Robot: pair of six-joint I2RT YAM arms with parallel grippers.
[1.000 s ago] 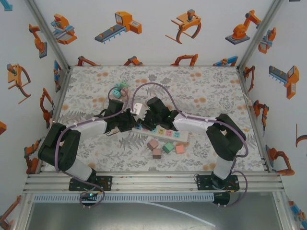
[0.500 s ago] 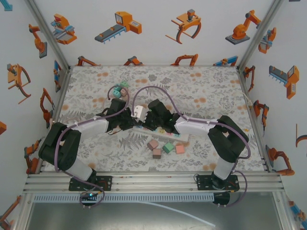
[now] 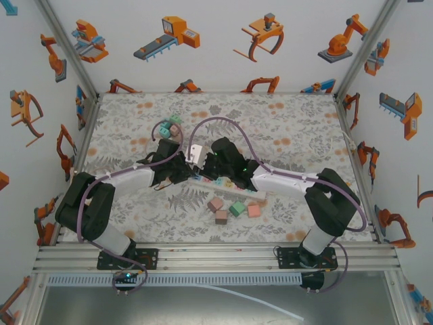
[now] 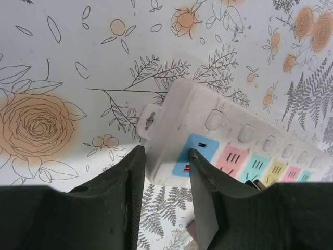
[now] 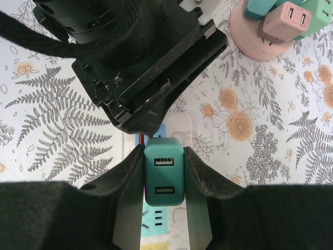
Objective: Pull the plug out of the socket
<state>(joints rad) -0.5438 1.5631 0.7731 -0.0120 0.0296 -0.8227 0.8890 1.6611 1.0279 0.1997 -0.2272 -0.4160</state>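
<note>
While the far-left end of the white power strip (image 4: 218,122) is pinched between the dark fingers of the left gripper (image 4: 165,159), the strip is kept flat on the floral tablecloth (image 4: 78,57). It lies at the middle of the table, running from the left gripper towards the near right. The jaws are drawn in close on that end, right at the blue outlet (image 4: 200,143). Beyond it, pink, teal and yellow outlets are seen in a row.

A teal USB charger plug (image 5: 164,179), with two ports on its face, is clamped between the nearly closed fingers of the right gripper (image 5: 163,152). It is held over the strip just beside the blue outlet. Its pins are clear of the strip.

Compared with a second ago, the left jaws have been narrowed onto the strip's end, where they had stood wider. The right arm's elbow has been shifted towards the near right, and its gripper is now raised higher over the strip.

Four small coloured blocks (image 3: 237,208), near the strip on its near side, have not been moved. The pink round holder (image 5: 255,39) with its pastel plugs also stays in place, beyond the left gripper.
</note>
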